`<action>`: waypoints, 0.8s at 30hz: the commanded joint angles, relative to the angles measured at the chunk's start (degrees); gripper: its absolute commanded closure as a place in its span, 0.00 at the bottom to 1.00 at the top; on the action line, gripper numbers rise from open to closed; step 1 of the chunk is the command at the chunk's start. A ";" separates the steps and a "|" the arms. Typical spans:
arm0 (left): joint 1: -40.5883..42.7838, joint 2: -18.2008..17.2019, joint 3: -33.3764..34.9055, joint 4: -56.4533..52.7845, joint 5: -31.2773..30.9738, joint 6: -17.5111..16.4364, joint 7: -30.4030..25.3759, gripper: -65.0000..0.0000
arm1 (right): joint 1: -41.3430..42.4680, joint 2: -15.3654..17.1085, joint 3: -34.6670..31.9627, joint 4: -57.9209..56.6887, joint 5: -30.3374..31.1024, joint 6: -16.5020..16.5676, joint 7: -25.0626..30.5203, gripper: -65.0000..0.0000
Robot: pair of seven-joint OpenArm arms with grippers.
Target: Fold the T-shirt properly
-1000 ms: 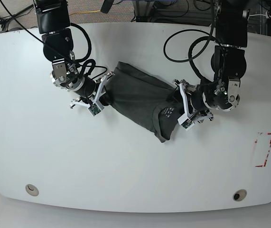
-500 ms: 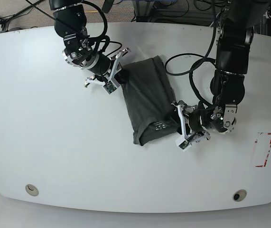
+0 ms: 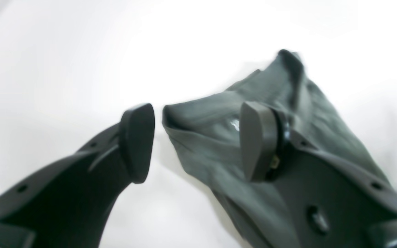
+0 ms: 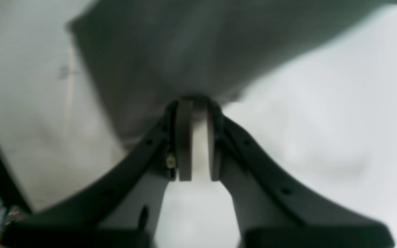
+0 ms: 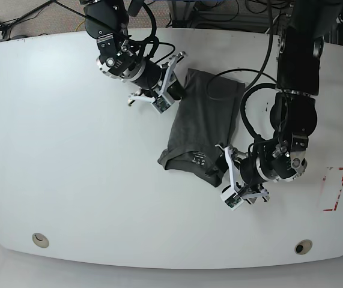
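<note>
The dark charcoal-grey T-shirt point(image 5: 202, 117) lies folded in a long narrow bundle in the middle of the white table point(image 5: 69, 180), running from far right to near left. My right gripper point(image 5: 175, 90) is at its far end; in the right wrist view its fingers point(image 4: 184, 137) are nearly together, with the tips point(image 4: 195, 103) at the blurred cloth edge point(image 4: 171, 44). My left gripper point(image 5: 223, 174) is at the near right corner. In the left wrist view it point(image 3: 196, 141) is open, one finger point(image 3: 257, 141) above the shirt point(image 3: 219, 103), the other beside its folded edge.
A red-marked rectangle point(image 5: 333, 189) is on the table at the right. Two round holes point(image 5: 39, 240) point(image 5: 303, 246) sit near the front edge. Black cables point(image 5: 249, 102) loop from the arms above the shirt. The table's far edge is close behind the right arm.
The shirt has swung from lying across the table to nearly lengthwise. My right gripper pulled its end farther back and toward the table's middle; my left gripper moved nearer and left with the other end.
</note>
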State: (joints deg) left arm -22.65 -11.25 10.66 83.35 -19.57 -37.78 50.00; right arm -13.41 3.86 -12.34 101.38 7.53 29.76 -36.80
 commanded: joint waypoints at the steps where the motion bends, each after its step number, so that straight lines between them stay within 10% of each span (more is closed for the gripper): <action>1: 0.11 -1.02 -0.15 5.57 -0.60 0.29 0.24 0.44 | 0.97 0.49 2.10 3.28 0.78 -0.18 -1.58 0.90; 6: 7.40 -0.93 0.03 13.84 -0.52 1.69 -0.02 0.44 | 2.20 1.11 7.11 6.79 0.60 0.44 -4.74 0.90; 14: 15.49 4.61 0.29 17.09 -0.34 22.09 -0.99 0.30 | 4.05 3.92 13.09 7.14 0.87 0.53 -5.27 0.90; 24: 24.37 7.07 12.25 15.95 15.22 34.04 -16.11 0.28 | 3.69 3.92 19.06 7.23 0.87 0.62 -5.27 0.90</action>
State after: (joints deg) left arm 2.48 -4.58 21.50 98.70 -6.44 -5.76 37.32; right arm -10.09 7.40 6.00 107.44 7.66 30.06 -43.57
